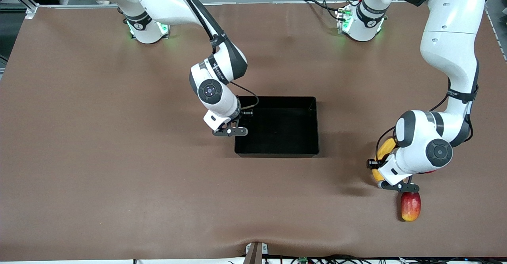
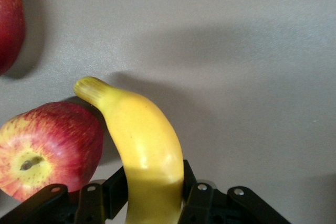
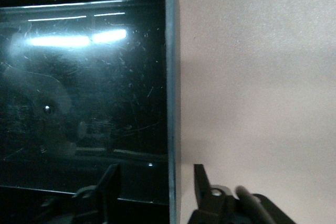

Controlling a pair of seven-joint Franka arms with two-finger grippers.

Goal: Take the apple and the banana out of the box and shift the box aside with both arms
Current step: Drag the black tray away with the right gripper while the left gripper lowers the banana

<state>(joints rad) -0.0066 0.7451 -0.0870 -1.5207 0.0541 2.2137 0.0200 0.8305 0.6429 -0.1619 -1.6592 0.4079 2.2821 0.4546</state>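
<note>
Your left gripper (image 1: pixel 400 187) sits low over the table at the left arm's end, its fingers (image 2: pixel 197 195) clamped on the banana (image 2: pixel 144 156) — the apple (image 2: pixel 44 150) lies just beside that banana, and a mango (image 1: pixel 410 206) rests nearer the front camera. Your right gripper (image 1: pixel 233 131) straddles one wall of the black box (image 1: pixel 277 150) at mid-table — one finger inside, one outside, fairly wide apart.
</note>
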